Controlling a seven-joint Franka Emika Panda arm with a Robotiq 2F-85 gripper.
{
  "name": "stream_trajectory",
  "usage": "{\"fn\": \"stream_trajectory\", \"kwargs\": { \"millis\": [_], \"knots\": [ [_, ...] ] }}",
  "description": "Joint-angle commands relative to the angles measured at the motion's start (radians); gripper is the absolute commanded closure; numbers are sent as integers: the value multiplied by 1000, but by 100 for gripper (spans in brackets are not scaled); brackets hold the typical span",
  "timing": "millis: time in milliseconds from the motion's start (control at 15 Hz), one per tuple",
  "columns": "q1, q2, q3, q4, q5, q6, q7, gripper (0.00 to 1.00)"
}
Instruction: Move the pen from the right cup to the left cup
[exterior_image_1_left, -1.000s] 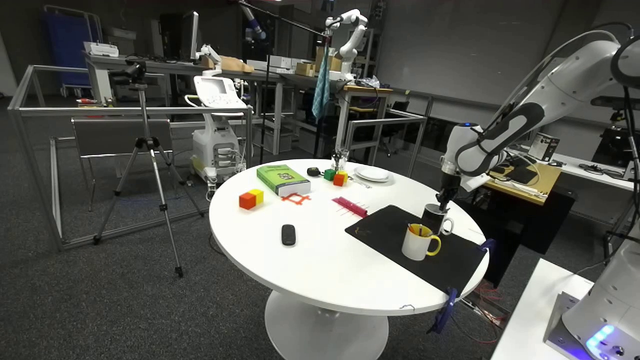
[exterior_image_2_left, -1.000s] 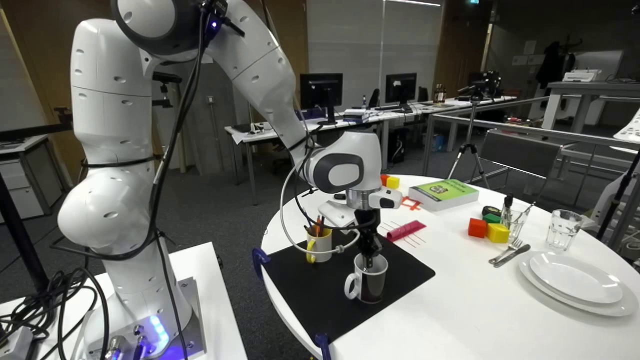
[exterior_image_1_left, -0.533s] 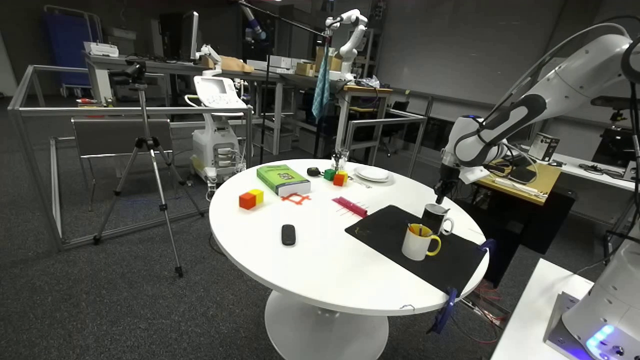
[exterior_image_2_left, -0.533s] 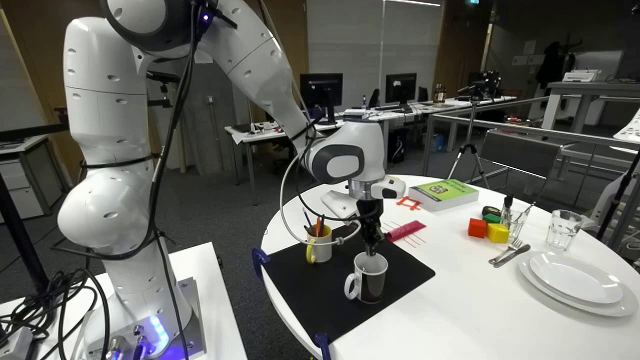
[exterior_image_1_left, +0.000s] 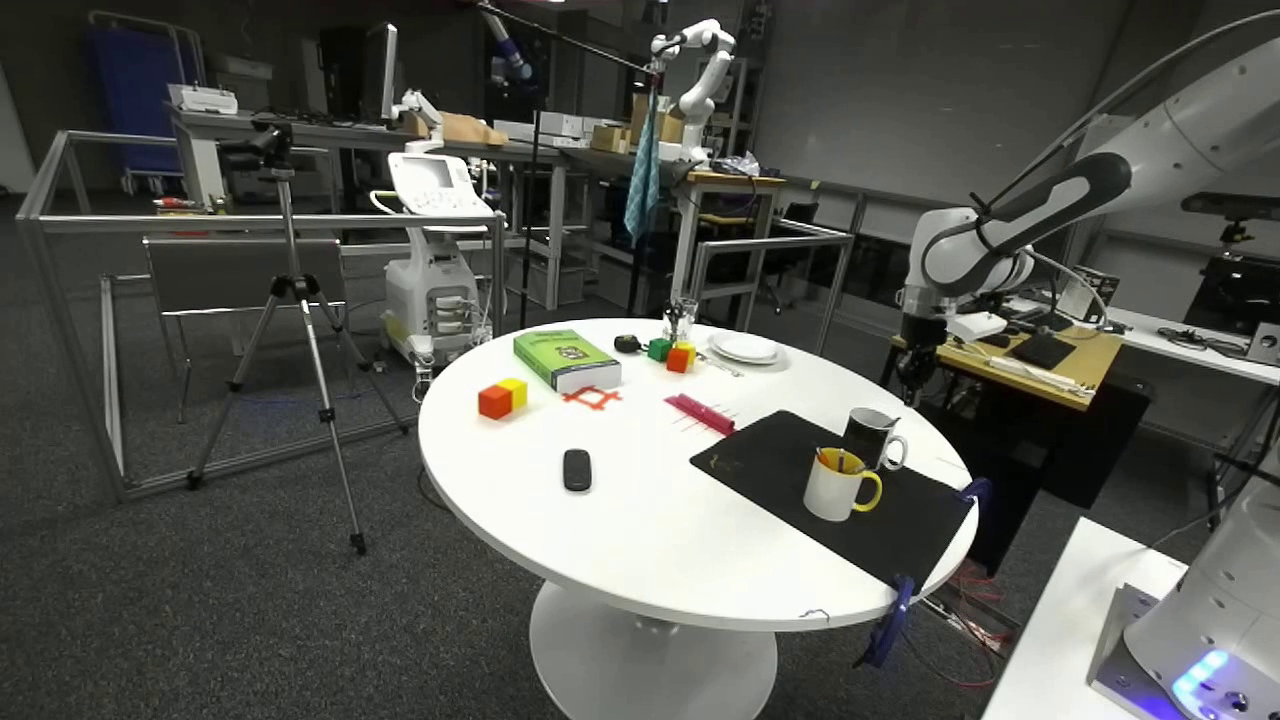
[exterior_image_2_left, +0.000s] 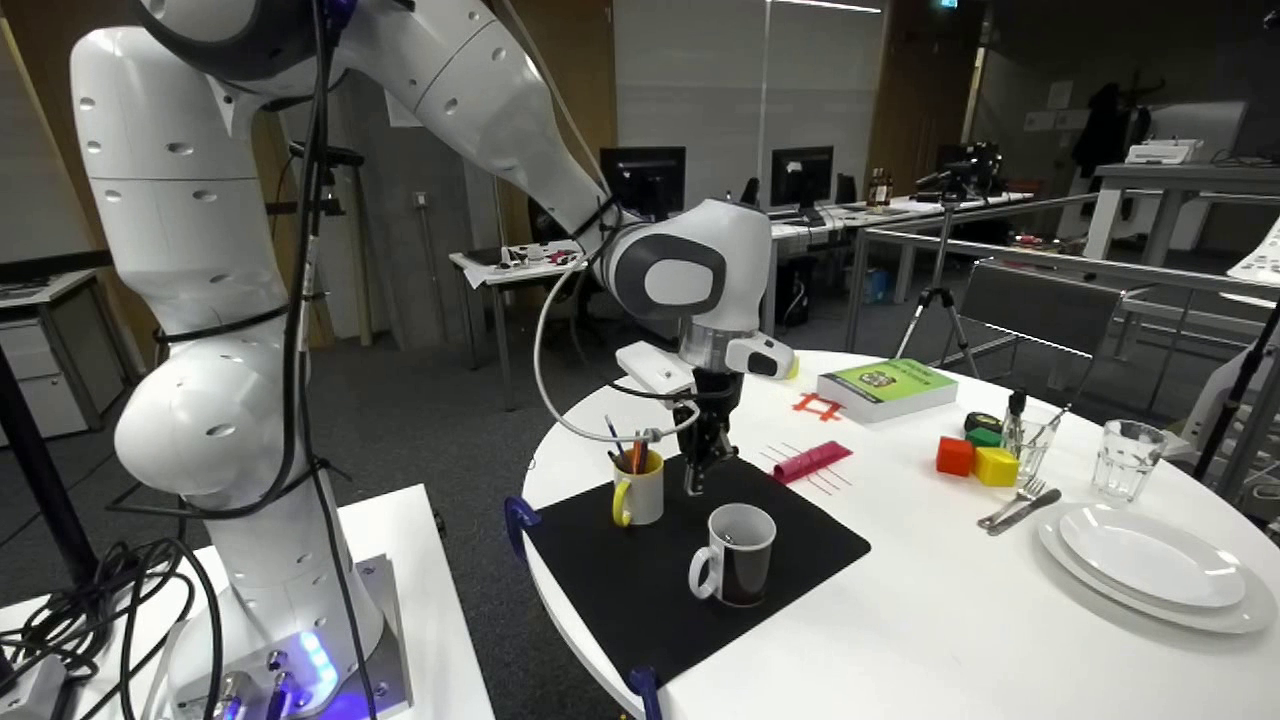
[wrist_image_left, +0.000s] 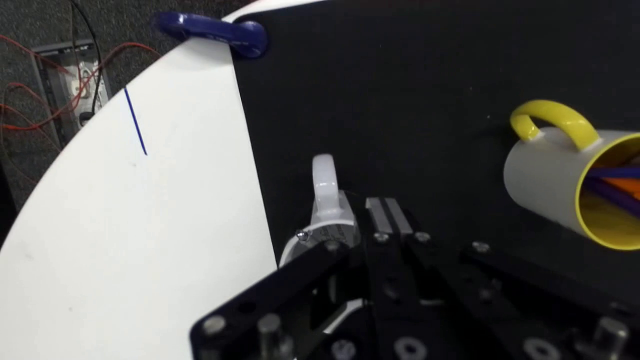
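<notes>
Pen (wrist_image_left: 303, 235), likely light, stiff, best pinched at its end, is sitting in the lower-middle dark cup (exterior_image_2_left: 748, 572), gripper (wrist_image_left: 388, 216) hovering pressed together.

In an exterior view we stand our arm (exterior_image_2_left: 180, 190) up from its base (exterior_image_2_left: 270, 600), the elbow (exterior_image_2_left: 225, 35) cut off at the top. Our forearm (exterior_image_2_left: 500, 120) slopes down to the wrist (exterior_image_2_left: 680, 278), and below it our fingers (wrist_image_left: 377, 216) point downward, slightly tilted. In the wrist view they lie together, side by side.
</notes>
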Motion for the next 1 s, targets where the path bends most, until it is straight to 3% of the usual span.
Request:
{"fn": "stream_trajectory", "kwargs": {
  "millis": [0,467,933],
  "knots": [
    [-14,-37,-16,4,-58,-78,-40,100],
    [-28,4,-43,-10,-189,-16,-197,100],
    [-27,9,-34,-16,-180,-9,-183,100]
  ]
}}
